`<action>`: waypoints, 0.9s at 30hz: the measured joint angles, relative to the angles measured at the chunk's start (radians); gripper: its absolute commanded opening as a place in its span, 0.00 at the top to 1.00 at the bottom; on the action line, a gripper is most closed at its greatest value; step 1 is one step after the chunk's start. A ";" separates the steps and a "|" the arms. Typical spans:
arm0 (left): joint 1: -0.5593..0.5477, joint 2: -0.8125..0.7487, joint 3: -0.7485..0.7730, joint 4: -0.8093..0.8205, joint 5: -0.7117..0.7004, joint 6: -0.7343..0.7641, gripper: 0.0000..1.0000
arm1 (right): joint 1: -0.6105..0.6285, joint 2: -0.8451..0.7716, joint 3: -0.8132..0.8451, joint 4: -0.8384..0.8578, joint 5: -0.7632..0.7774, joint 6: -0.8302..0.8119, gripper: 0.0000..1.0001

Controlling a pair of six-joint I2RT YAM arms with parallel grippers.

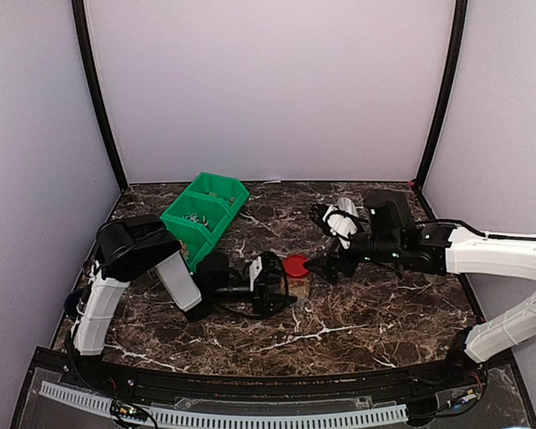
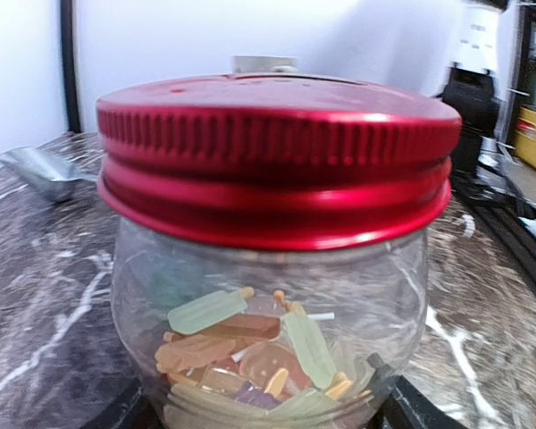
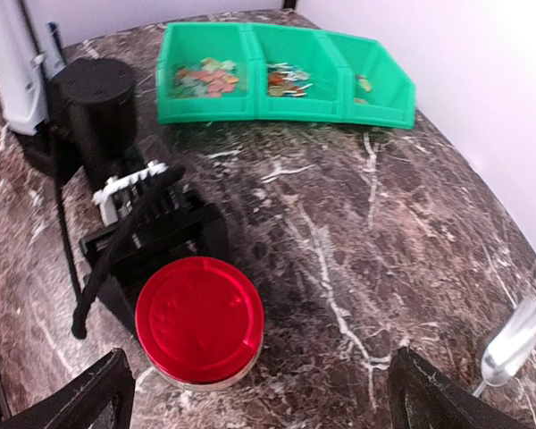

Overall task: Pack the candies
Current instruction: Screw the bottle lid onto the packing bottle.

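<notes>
- Red metal, ribbed round its rim: a screw lid (image 2: 277, 152) sits on a round glass jar (image 2: 268, 277), which stands upright on the dark marbled surface (image 3: 384, 223).
- Candies (image 2: 250, 344) lie in a shallow heap at the bottom of the jar: pale green, orange and tan pieces, filling well under half of it.
- More candies (image 3: 205, 79) lie in a green bin (image 3: 286, 109) of three compartments near the back left of the surface, well apart from the jar. The fullest compartment is the leftmost in the right wrist view.
- Left jaws pinch the jar low on its body, with a black finger (image 2: 129, 413) at each side of the glass.
- Right jaws are spread wide just beside the lid. Their fingertips (image 3: 89, 393) are clear of it and hold nothing.
- A metal scoop (image 3: 512, 344) lies on the surface, apart from the jar.
</notes>
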 measured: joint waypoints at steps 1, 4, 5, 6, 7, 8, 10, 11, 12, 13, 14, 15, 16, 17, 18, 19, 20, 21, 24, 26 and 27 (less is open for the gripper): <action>0.001 0.000 -0.006 0.007 0.032 -0.001 0.29 | 0.000 -0.009 -0.019 0.000 -0.034 -0.025 0.00; 0.000 0.000 -0.014 0.012 0.124 -0.001 0.29 | 0.000 -0.011 -0.050 0.000 -0.122 -0.085 0.01; 0.000 0.000 -0.014 0.011 0.147 0.000 0.29 | 0.000 -0.008 -0.052 0.001 -0.146 -0.103 0.02; 0.000 0.000 -0.014 0.011 0.171 0.001 0.29 | 0.000 -0.004 -0.052 0.006 -0.173 -0.120 0.03; 0.000 0.000 -0.014 0.010 0.186 0.001 0.29 | 0.000 0.003 -0.052 0.017 -0.200 -0.140 0.05; 0.000 0.000 -0.014 0.007 0.203 0.001 0.29 | 0.000 0.014 -0.052 0.028 -0.221 -0.158 0.06; 0.000 0.000 -0.014 0.005 0.228 0.004 0.29 | 0.000 0.040 -0.052 0.040 -0.254 -0.185 0.08; 0.000 0.000 -0.014 0.003 0.238 0.005 0.29 | 0.000 0.060 -0.050 0.042 -0.271 -0.197 0.11; 0.000 0.000 -0.014 0.002 0.243 0.007 0.29 | 0.000 0.083 -0.047 0.041 -0.288 -0.211 0.12; 0.000 0.000 -0.014 0.000 0.250 0.008 0.29 | 0.000 0.103 -0.043 0.038 -0.303 -0.225 0.13; 0.000 0.000 -0.014 -0.001 0.254 0.010 0.29 | -0.001 0.126 -0.035 0.028 -0.323 -0.238 0.14; 0.000 0.000 -0.013 -0.002 0.257 0.012 0.29 | -0.001 0.140 -0.028 0.018 -0.336 -0.246 0.15; 0.000 0.000 -0.012 -0.004 0.259 0.014 0.29 | -0.004 0.158 -0.017 0.006 -0.356 -0.257 0.16; 0.000 0.000 -0.011 -0.006 0.261 0.015 0.29 | -0.005 0.171 -0.008 0.000 -0.372 -0.266 0.17; 0.000 0.000 -0.009 -0.009 0.264 0.016 0.29 | -0.006 0.178 0.000 -0.003 -0.386 -0.272 0.18; 0.000 0.000 -0.008 -0.012 0.268 0.016 0.29 | -0.006 0.180 0.004 -0.002 -0.395 -0.277 0.19; 0.000 0.000 -0.006 -0.013 0.270 0.016 0.29 | -0.007 0.181 0.008 -0.002 -0.405 -0.282 0.20; 0.000 0.000 -0.005 -0.016 0.272 0.016 0.29 | -0.007 0.181 0.011 -0.001 -0.411 -0.285 0.20; 0.000 0.000 -0.002 -0.021 0.276 0.016 0.29 | -0.007 0.182 0.019 0.003 -0.429 -0.288 0.20; 0.000 0.000 -0.002 -0.022 0.277 0.016 0.29 | -0.007 0.182 0.019 0.006 -0.434 -0.289 0.20; 0.000 0.000 -0.001 -0.023 0.278 0.016 0.29 | -0.008 0.182 0.019 0.007 -0.435 -0.289 0.20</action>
